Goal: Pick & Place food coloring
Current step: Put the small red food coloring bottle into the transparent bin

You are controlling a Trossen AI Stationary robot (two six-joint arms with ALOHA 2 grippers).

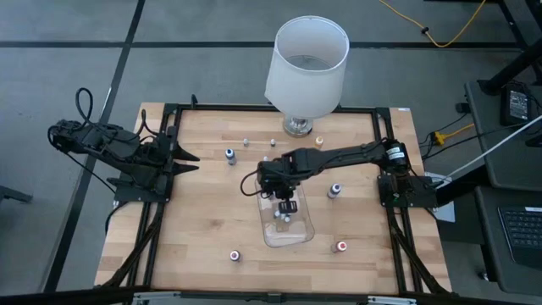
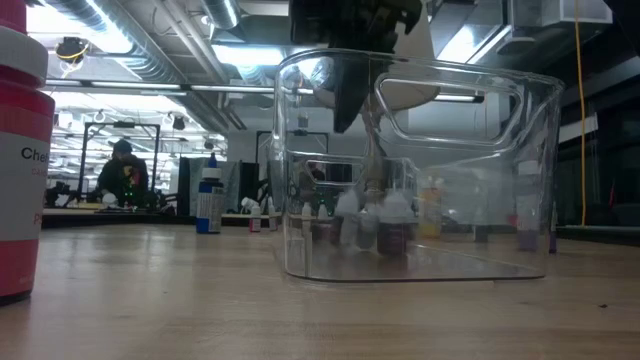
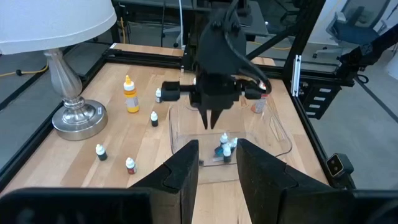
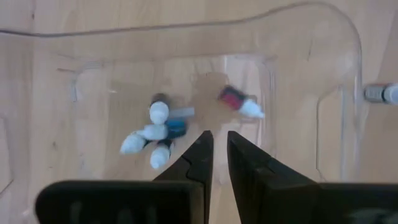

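From above, the right claw hangs over the clear tray, food coloring bottles blurred inside; low view cuts that arm off at the top; its wrist view shows fingers nearly together, empty; left claw waits at the surface's edge, slightly parted.

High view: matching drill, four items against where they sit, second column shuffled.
1. lamp
2. clear tray
3. left gripper
4. red-capped bottle

a. at the table's left edge
b. directly below the right gripper
c. on bare wood, right of the tray
d. at the table's far edge

Pairs: 1-d, 2-b, 3-a, 4-c
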